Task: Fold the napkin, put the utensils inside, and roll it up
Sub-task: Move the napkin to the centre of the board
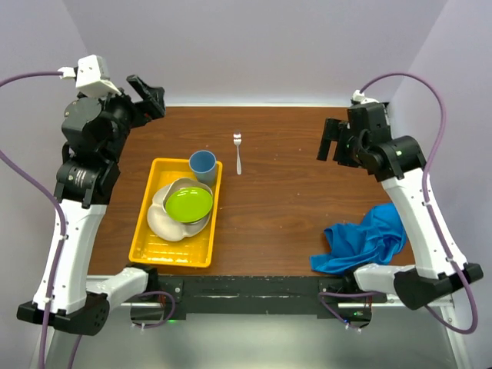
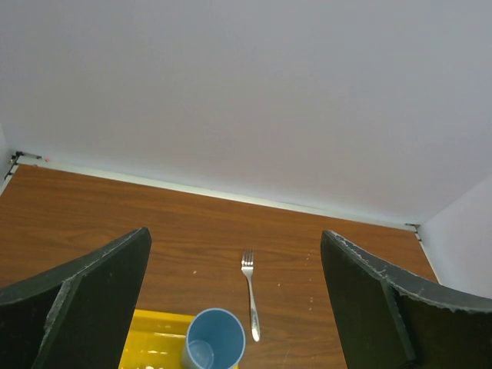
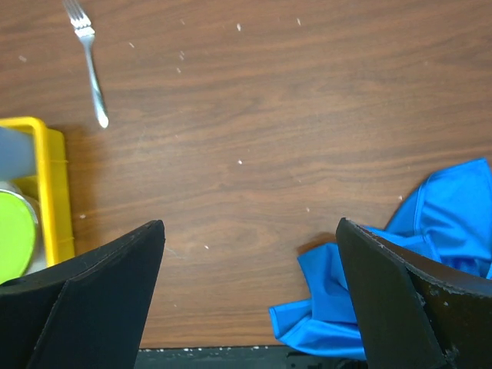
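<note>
Where things sit around the tray

The tray (image 1: 171, 252) rests on the left half of the counter (image 1: 284, 200). Inside it, a cup (image 1: 203, 164) stands in the far right corner, with a stack of dishes (image 1: 183, 209) just in front of it. The fork (image 1: 237, 152) lies on the counter right of the tray's far end, near the cup but apart. The napkin (image 1: 361, 238) lies well to the tray's right, at the counter's near edge.

I hold my left gripper (image 1: 146, 94) and my right gripper (image 1: 332, 143) raised and well apart, the left nearly level and the right tipped inward and down, jaws spread wide with nothing between them.
</note>
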{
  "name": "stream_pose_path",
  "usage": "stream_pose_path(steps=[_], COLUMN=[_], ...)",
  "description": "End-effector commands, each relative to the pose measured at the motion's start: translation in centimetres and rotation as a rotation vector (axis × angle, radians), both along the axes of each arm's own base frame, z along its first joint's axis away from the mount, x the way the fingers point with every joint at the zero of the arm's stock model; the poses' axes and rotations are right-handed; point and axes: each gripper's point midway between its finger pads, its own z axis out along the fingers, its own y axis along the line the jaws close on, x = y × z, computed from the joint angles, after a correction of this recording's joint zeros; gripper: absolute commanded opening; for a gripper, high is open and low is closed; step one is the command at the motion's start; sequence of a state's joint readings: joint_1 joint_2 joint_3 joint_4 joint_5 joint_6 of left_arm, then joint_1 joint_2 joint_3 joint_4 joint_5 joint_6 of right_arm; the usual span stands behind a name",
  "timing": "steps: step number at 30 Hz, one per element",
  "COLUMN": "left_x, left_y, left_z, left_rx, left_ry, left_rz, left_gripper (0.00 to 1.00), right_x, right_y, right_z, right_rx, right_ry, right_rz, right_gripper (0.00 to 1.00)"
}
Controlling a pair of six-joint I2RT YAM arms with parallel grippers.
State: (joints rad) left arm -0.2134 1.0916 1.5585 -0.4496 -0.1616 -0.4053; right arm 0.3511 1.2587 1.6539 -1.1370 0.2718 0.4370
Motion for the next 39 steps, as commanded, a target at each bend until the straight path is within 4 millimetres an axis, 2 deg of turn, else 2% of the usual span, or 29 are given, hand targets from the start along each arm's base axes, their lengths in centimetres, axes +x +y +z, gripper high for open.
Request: stream_pose_path(steps=[1,5,6,7,8,10,11,13,14,16,17,21,23,25,26,27,29,30,31,32,33,34,35,36,38,39], left_x=[-1.3,-2.2,-2.3,-2.6,-2.8,-3.2,-3.6,-4.1,-4.5,-4.9,-5.3,-6.0,-6.1,-6.2,-6.2,-6.2,-6.1,-6.0,-5.8,-5.7,-5.5,-5.2,-4.9,-4.7,-4.2,-4.1], left_y=[-0.5,-1.7,-2.0,-2.5,-2.9,-3.5,-4.0,-4.7,-4.9,-5.0,-5.1,-4.9,-4.9,-4.9,-4.9,-5.0,-5.2,-5.3,-5.6,-5.8,-6.0,-6.4,-6.7,-6.9,-8.1,-8.5], left_z=[-0.7,-2.8,-3.3,-3.7,-4.6,-5.5,-6.4,-7.3,-7.8,-8.2,-8.5,-8.4,-8.2,-8.0,-8.1,-8.1,-8.3,-8.5,-8.9,-9.0,-9.2,-10.0,-10.3,-10.7,-12.1,-12.9], left_rx=[0.021,0.004,0.003,-0.003,-0.001,-0.004,0.0,0.011,0.019,0.034,0.042,0.067,0.073,0.074,0.074,0.073,0.065,0.06,0.05,0.044,0.037,0.025,0.017,0.01,-0.02,-0.031], left_ry=[0.008,0.057,0.075,0.087,0.109,0.136,0.167,0.2,0.22,0.233,0.239,0.233,0.229,0.227,0.228,0.23,0.236,0.241,0.255,0.258,0.261,0.285,0.292,0.303,0.345,0.366], left_rz=[-0.041,-0.104,-0.118,-0.145,-0.163,-0.193,-0.222,-0.263,-0.277,-0.289,-0.296,-0.3,-0.304,-0.307,-0.307,-0.31,-0.318,-0.317,-0.327,-0.334,-0.342,-0.353,-0.361,-0.367,-0.411,-0.425], left_gripper=[0.97,0.97,0.97,0.97,0.97,0.97,0.97,0.96,0.96,0.96,0.96,0.96,0.96,0.96,0.96,0.96,0.96,0.96,0.95,0.95,0.94,0.94,0.93,0.91,0.88,0.87], right_x=[0.3,0.7,0.4,0.9,0.4,0.3,-0.9,-1.8,-3.0,-3.5,-4.4,-6.3,-7.2,-7.2,-7.4,-7.2,-6.2,-5.9,-5.4,-4.2,-4.9,-4.3,-4.7,-6.0,-6.3,-6.9], right_y=[0.0,0.1,-0.2,-0.5,-0.9,-2.1,-2.7,-3.8,-4.1,-4.0,-4.2,-4.2,-3.9,-3.6,-2.8,-2.1,-0.1,2.0,3.7,5.7,9.1,11.4,13.1,15.5,17.2,17.6], right_z=[-5.1,-9.9,-11.5,-12.2,-14.1,-16.0,-18.1,-19.8,-21.0,-21.8,-22.7,-24.5,-25.6,-25.9,-26.1,-26.1,-25.8,-25.6,-25.9,-24.6,-24.0,-23.4,-23.1,-22.7,-21.9,-21.8], right_rx=[-0.041,-0.069,-0.084,-0.079,-0.091,-0.066,-0.069,-0.051,-0.056,-0.043,-0.04,-0.013,0.009,0.025,0.053,0.072,0.143,0.174,0.197,0.211,0.207,0.211,0.213,0.223,0.253,0.274], right_ry=[0.174,0.31,0.352,0.351,0.397,0.434,0.504,0.549,0.584,0.584,0.606,0.653,0.685,0.677,0.683,0.672,0.631,0.624,0.632,0.602,0.611,0.619,0.625,0.647,0.651,0.667], right_rz=[-0.035,-0.06,-0.065,-0.083,-0.094,-0.135,-0.148,-0.194,-0.201,-0.208,-0.23,-0.274,-0.275,-0.264,-0.233,-0.201,-0.135,-0.062,-0.016,0.045,0.163,0.216,0.268,0.352,0.391,0.404], right_gripper=[0.98,0.98,0.98,0.98,0.98,0.98,0.98,0.98,0.98,0.98,0.98,0.98,0.94,0.83,0.75,0.57,0.36,0.1,0.0,0.0,0.0,0.0,0.0,0.0,0.0,0.07])
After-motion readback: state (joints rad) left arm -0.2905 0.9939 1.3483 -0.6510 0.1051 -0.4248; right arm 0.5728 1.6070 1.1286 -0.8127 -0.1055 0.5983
